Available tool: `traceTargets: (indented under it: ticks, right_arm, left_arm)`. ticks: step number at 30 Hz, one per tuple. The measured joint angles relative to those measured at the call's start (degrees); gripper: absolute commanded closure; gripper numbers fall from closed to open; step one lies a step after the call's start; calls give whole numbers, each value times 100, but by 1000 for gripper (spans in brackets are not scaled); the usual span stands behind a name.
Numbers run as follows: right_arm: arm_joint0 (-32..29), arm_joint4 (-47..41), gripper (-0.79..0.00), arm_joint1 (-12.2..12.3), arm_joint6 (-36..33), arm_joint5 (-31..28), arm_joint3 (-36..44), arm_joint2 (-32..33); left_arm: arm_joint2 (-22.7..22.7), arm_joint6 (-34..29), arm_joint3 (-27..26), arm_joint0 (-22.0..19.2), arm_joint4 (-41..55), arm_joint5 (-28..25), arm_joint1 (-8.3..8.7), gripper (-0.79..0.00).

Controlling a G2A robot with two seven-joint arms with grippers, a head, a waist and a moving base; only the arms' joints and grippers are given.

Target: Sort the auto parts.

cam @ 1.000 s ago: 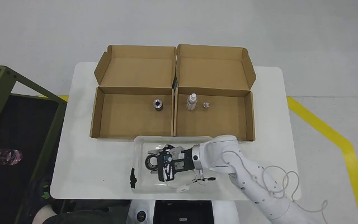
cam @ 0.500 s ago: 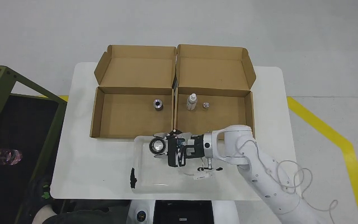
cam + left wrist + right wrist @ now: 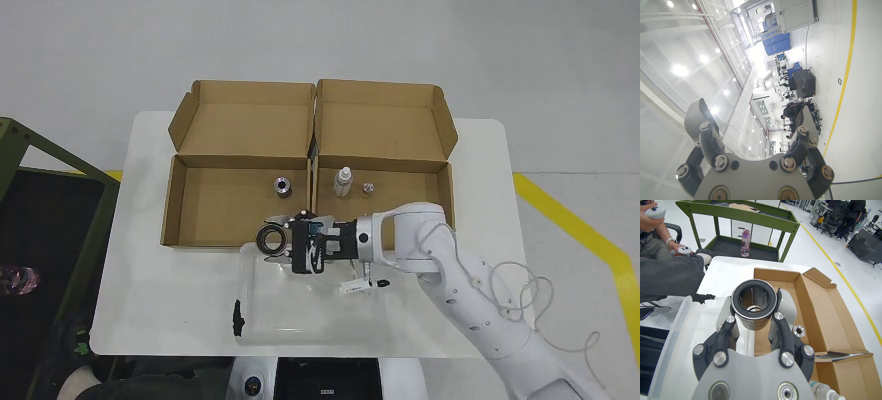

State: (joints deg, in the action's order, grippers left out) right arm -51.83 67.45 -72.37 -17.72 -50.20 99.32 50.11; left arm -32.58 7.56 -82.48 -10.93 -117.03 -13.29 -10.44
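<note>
Steel linear bearing (image 3: pixel 270 237), black end rings, is sitting in R gripper (image 3: pixel 753 311), with the fingers clamping its barrel. It's hanging right over the near wall of L cardboard box (image 3: pixel 172 215), where clear bin (image 3: pixel 245 300) is butting up against that wall. L gripper (image 3: pixel 750 111) is pointing roughly sideways, fingers spread wide, carrying nothing.

Step in hand, my read: carrying the bearing into L cardboard box. Doing it well means:
- keeping enough height to clear the near wall
- going well inside before lowering
- aiming for bare floor short of small metal bushing (image 3: pixel 281 185), which is lying toward the box's far side
- letting go low, since a cylinder is prob. rolling if dropped

Count:
- cardboard boxes ×2, bin ×1
- bearing ×1, in grip
- bushing ×1, in L cardboard box
- neighbour box (image 3: pixel 446 205), touching L cardboard box's side: white bottle (image 3: pixel 343 181) ×1, small metal pc (image 3: pixel 367 187) ×1
</note>
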Motion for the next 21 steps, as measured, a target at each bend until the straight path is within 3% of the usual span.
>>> traceTargets:
  ticks: [21]
  right_arm:
    - [1178,-244,0,-406,-298,699,-1608,-814]
  left_arm:
    - [0,0,0,0,0,0,0,-785]
